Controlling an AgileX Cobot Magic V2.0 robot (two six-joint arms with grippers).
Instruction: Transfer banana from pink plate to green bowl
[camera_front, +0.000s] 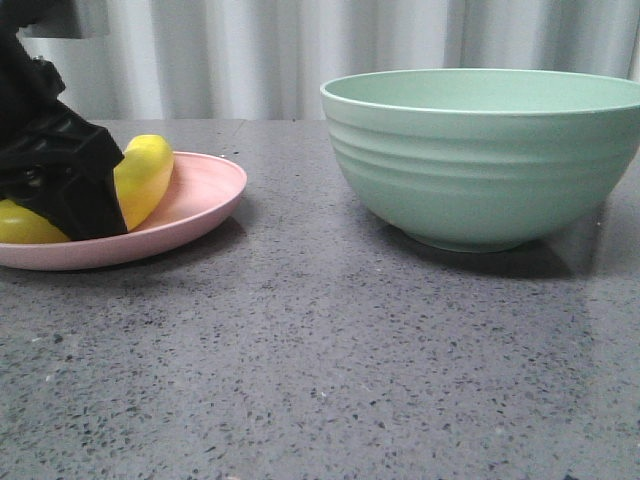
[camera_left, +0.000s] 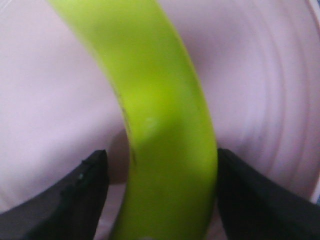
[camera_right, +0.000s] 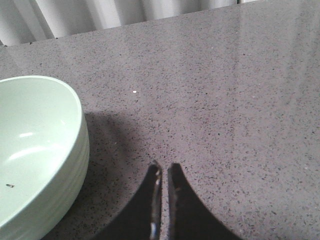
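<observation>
Stone tabletop (camera_front: 320, 380), dark grey and finely speckled, fills the near ground of the front view and lies bare between the two dishes. Farther back on the robot's left sits the shallow round pale pink plate (camera_front: 205, 195), and well apart from it on the right stands the large deep mint-green bowl (camera_front: 480, 155), ridged around its outside, with nothing visible inside it from the right wrist view except a tiny dark speck. Behind both hangs a pale pleated curtain (camera_front: 250, 55).

The black left gripper (camera_front: 60, 185) stands over the plate's left part and hides the middle of the smooth bright yellow curved banana (camera_front: 145, 175). In the left wrist view its two dark fingers (camera_left: 85, 195) sit on either side of the banana (camera_left: 160, 125), the jaws spread about the fruit's width; one finger appears to touch it, the other shows a thin shadowed gap, so a firm grasp cannot be confirmed. The banana lies on the plate (camera_left: 50, 90).

The right gripper (camera_right: 163, 200) hangs over the tabletop beside the bowl (camera_right: 35, 150), its fingertips nearly together, clasping nothing.
</observation>
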